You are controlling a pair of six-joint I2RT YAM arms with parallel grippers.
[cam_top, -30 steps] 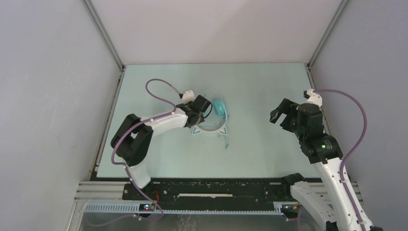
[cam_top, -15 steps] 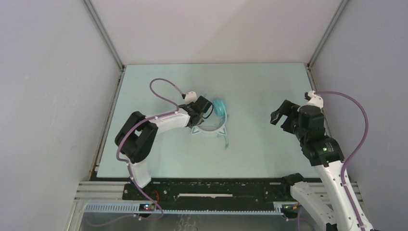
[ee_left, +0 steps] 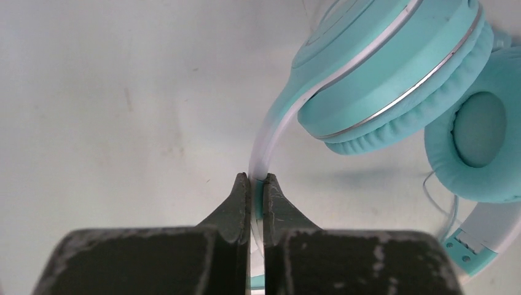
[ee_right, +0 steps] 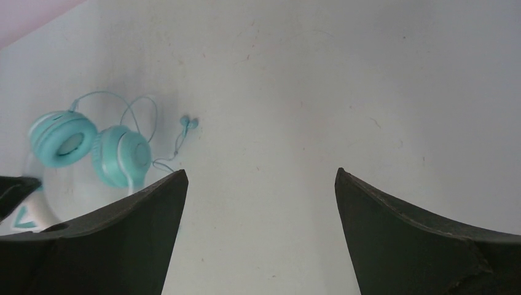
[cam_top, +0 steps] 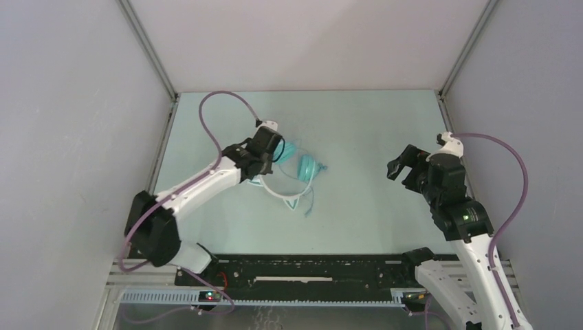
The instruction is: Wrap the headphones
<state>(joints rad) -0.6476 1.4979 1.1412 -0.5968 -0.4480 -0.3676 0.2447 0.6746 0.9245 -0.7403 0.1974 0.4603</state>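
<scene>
left end effector (ee_left: 256,182) pinches headphones (ee_left: 393,67) headband (ee_left: 263,144); right end effector (ee_right: 259,174) spread, seemingly empty, well apart

top: high, looks down | left wrist: headphones (ee_left: 393,67) very near, at left gripper (ee_left: 255,178) | right wrist: same headphones far, ahead-left

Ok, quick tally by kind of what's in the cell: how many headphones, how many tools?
headphones: 1, teal and white
tools: 2, the left tool shut on the headphones' band, the right tool open and holding nothing
total: 3
</scene>
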